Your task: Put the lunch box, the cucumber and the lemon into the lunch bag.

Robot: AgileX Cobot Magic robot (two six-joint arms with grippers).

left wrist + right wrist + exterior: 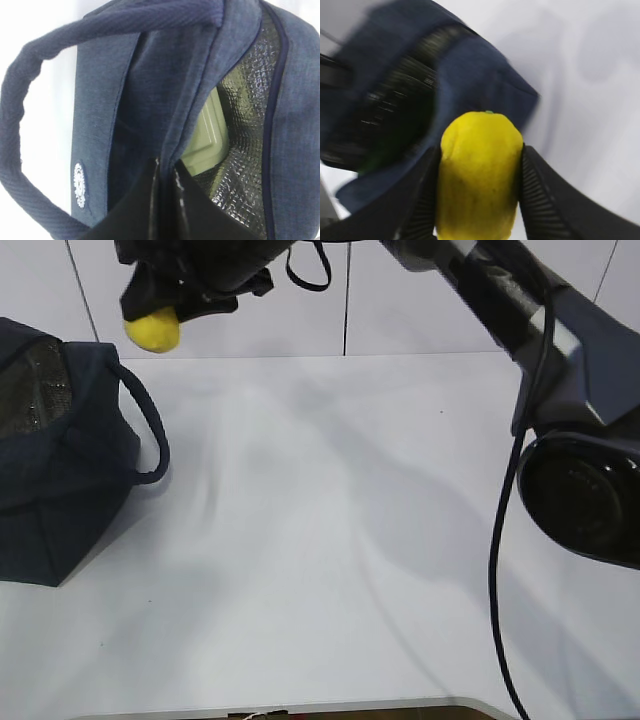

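lunch bag (60,460) far left on table, mouth up, lunch box (207,137) inside | right gripper (480,200) pinching lemon (152,330), held high just right of the bag's mouth; drop lies left and down | left gripper (165,200) pressed together on the bag's rim, nearer arm | cucumber not seen

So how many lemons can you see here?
1. The lemon is held between the right gripper's fingers, in the air near the lunch bag. Others could be hidden inside the bag.
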